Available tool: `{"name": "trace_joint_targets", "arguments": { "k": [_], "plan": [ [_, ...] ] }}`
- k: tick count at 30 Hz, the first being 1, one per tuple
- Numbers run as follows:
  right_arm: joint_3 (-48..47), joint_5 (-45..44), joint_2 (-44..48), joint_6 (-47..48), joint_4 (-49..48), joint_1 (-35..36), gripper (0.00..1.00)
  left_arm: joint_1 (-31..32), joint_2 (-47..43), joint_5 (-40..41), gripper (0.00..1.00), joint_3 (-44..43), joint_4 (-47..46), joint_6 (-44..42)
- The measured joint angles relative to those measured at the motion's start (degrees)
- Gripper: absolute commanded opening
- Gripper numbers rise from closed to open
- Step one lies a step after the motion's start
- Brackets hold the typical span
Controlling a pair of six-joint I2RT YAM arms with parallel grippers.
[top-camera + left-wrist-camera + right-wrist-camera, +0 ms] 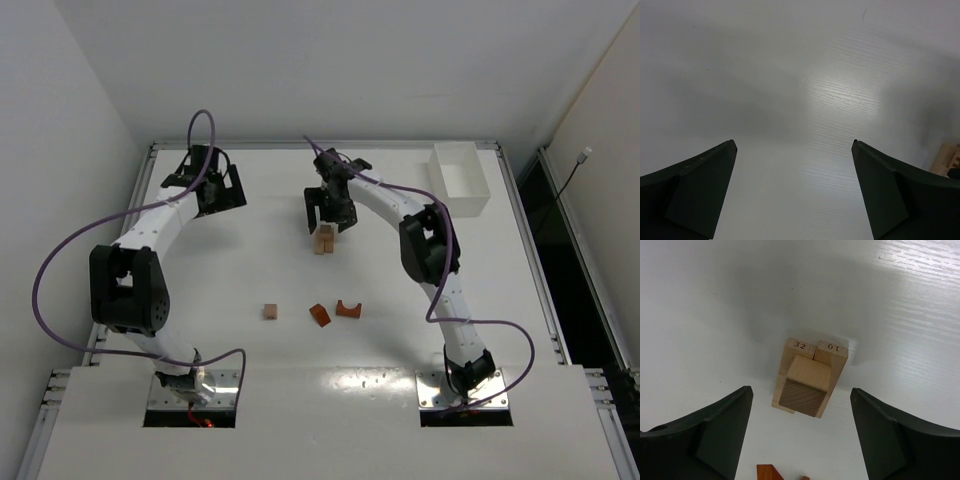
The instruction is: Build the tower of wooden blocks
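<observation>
The tower [324,240] sat mid-table towards the far edge, directly under the right gripper [801,391], whose two matte black fingers stood wide apart on either side of it, touching nothing and holding nothing. It was pale smooth wood: two bars side by side, stamped "32" and "10" on their faces, with one cube against them showing darker end grain. Whether the bars stood upright or lay flat could not be told, so neither could the long axis. Nearer the arms lay three loose pieces: one tan cube [270,312], one orange wedge [319,316] and one orange arch [348,309]. The left gripper [794,142] hung fully open and empty above the glossy white table [790,60].
</observation>
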State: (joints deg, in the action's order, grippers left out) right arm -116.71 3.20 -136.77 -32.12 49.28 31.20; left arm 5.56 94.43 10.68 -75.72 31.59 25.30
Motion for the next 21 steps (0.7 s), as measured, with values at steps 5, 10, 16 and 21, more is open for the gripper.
{"name": "trace_joint_targets", "arguments": {
  "k": [5, 10, 16, 21],
  "plan": [
    [2.67, -0.20, 4.15, 2.97, -1.49, -0.35, 0.80, 0.00, -1.99, -1.25, 1.00, 2.40, -0.50, 0.68],
    [13.25, -3.28, 20.35, 9.62, -4.44, -2.49, 0.81, 0.31, -11.69, -4.94, 0.98, 13.14, 0.63, 1.14],
    [32.46, -9.94, 43.80, 18.64, -11.06, -10.54, 0.81, 0.61, -22.03, -9.03, 0.89, 22.36, 6.34, 3.13],
    [47.39, -13.22, 53.33, 21.73, -13.03, -19.23, 0.81, 1.68, -22.56, -12.70, 0.85, 26.88, 9.33, 3.82]
  ]
}}
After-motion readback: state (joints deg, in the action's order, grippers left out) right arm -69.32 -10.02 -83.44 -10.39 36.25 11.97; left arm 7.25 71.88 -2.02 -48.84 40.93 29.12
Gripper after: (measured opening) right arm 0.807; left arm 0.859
